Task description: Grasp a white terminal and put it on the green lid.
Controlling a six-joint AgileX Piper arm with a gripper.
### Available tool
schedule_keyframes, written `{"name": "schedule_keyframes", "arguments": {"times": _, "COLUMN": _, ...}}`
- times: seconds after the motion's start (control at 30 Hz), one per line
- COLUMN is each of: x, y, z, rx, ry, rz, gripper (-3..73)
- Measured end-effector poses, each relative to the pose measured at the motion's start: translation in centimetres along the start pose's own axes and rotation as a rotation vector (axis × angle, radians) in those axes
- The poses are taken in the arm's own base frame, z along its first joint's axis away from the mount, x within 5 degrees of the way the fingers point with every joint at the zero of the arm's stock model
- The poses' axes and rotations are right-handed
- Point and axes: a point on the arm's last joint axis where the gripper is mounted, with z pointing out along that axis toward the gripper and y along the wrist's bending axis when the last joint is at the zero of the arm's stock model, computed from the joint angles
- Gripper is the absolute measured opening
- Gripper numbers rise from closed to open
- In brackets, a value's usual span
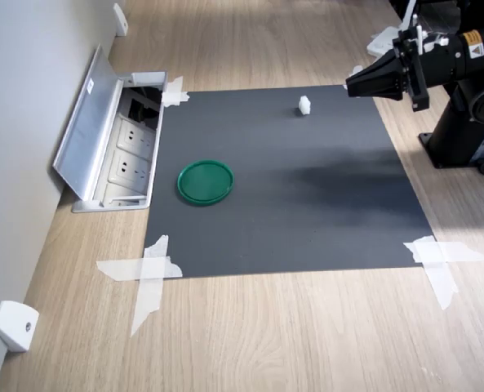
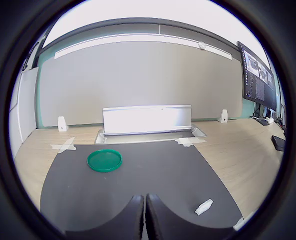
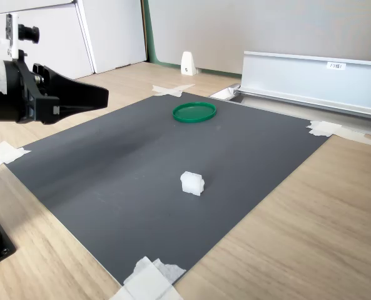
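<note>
Black gripper [image 2: 145, 217] fingers fill the foreground of the wrist view, pressed together with only a hairline seam between them and holding nothing. Its arm is cut off at the frame edge in both exterior views, and the base is only partly visible. One white terminal [image 3: 192, 182] sits on the dark mat [image 3: 141, 162], apart from the gripper and lower than it; its fine detail is too small to make out. In the first exterior view it lies just left of the gripper tip. One green lid [image 1: 205, 181] rests flat on the mat, well apart from the terminal, near the open desk socket box [image 1: 115, 147]. Four taped mat corners are visible across the views.
</note>
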Motion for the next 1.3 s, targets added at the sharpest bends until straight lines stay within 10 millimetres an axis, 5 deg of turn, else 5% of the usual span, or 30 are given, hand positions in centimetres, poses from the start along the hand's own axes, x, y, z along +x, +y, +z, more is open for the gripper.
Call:
{"name": "schedule_keyframes", "arguments": {"times": 0.3, "x": -0.3, "y": 0.0, "z": 0.4, "rx": -0.001, "ry": 0.057, "rz": 0.002, "gripper": -0.8}}
{"name": "schedule_keyframes", "arguments": {"times": 0.57, "x": -6.9, "y": 0.2, "z": 1.6, "rx": -0.014, "ry": 0.159, "rz": 0.002, "gripper": -0.8}}
{"name": "schedule_keyframes", "arguments": {"times": 0.83, "x": -11.2, "y": 0.4, "z": 5.1, "rx": -0.058, "ry": 0.545, "rz": -0.005, "gripper": -0.8}}
{"name": "schedule_keyframes", "arguments": {"times": 1.3, "x": -11.1, "y": -1.5, "z": 7.2, "rx": 0.015, "ry": 0.905, "rz": -0.251, "gripper": -0.8}}
